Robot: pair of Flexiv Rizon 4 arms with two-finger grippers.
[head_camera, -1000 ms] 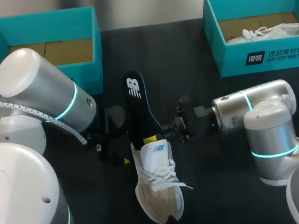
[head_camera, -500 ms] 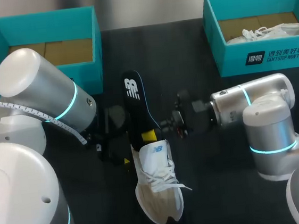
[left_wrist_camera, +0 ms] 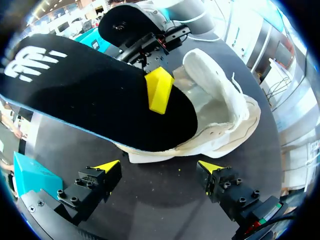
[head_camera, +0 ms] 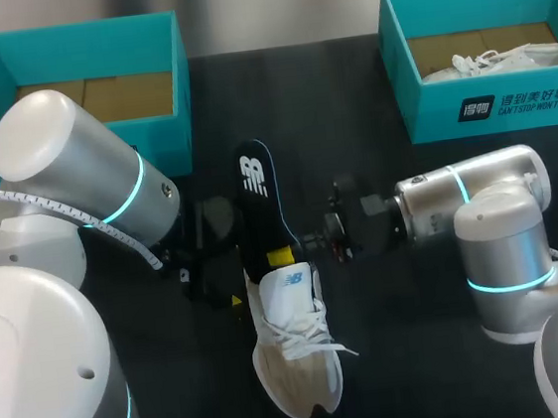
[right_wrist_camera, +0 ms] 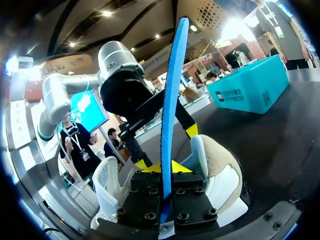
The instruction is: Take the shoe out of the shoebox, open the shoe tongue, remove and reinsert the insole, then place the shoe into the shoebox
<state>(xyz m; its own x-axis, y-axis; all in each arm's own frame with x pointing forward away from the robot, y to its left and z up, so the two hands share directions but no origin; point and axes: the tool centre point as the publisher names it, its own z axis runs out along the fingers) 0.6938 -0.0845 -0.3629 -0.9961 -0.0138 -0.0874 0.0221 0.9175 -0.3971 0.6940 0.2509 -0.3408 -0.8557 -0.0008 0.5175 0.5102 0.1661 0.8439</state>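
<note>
Insole gripped edge-on above the shoe

The right gripper [right_wrist_camera: 166, 167] is clamped on the black insole [head_camera: 262, 206], whose lower end sits at the white shoe's [head_camera: 294, 352] opening. The shoe lies on the table [head_camera: 404, 356], just ahead of the left gripper [left_wrist_camera: 159, 170], whose fingers are spread and touch nothing.

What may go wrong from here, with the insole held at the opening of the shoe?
1. The right gripper pinches the insole only near the end at the shoe, so the long free part may bend or twist when pushed.
2. The left gripper is open and does not hold the shoe, so the shoe may slide away instead of taking the insole.
</note>
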